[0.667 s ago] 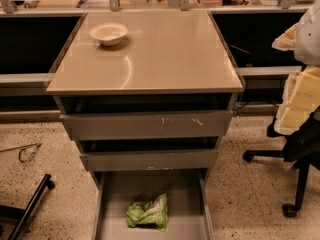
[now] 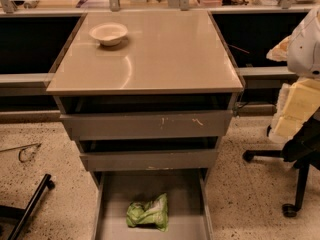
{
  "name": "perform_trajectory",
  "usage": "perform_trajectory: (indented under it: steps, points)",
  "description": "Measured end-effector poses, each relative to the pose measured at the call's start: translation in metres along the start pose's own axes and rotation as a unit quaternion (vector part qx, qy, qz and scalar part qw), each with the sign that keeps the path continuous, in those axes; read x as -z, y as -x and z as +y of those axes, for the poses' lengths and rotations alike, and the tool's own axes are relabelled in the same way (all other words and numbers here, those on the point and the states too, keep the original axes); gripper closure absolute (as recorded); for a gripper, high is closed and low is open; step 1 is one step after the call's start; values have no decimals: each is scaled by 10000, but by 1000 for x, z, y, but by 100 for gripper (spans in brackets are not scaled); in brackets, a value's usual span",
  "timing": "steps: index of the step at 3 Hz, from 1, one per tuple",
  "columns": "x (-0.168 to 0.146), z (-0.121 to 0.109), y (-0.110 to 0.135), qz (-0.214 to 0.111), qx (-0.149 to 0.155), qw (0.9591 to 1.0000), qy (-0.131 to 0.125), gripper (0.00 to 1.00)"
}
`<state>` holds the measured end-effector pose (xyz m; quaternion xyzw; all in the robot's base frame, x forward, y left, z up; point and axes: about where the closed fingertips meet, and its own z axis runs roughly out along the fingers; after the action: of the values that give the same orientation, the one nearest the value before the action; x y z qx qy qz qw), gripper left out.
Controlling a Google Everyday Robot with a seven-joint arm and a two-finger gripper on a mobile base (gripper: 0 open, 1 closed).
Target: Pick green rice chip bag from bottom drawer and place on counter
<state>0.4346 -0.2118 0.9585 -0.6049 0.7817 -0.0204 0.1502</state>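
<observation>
The green rice chip bag (image 2: 147,213), a crumpled light-green foil bag, lies on the floor of the open bottom drawer (image 2: 115,194), near its front. The counter (image 2: 165,54) is the glossy beige top of the grey cabinet. My arm hangs at the right edge of the view, white above and cream below. My gripper (image 2: 299,115) is at its lower end, right of the cabinet, higher than the counter. It is well above and to the right of the bag and holds nothing that I can see.
A white bowl (image 2: 108,33) stands on the counter's far left corner. The two upper drawers (image 2: 147,125) are slightly open. A black office chair base (image 2: 292,184) stands on the speckled floor at the right. Black bars (image 2: 30,204) and a cable (image 2: 25,151) lie at the left.
</observation>
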Motion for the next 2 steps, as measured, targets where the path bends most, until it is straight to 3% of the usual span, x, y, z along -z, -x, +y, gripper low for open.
perform_trajectory:
  steps: [1, 2]
  points:
    - [-53, 24, 4, -226, -12, 9991, 353, 0]
    - [-155, 68, -6, -422, -288, 9961, 714, 0]
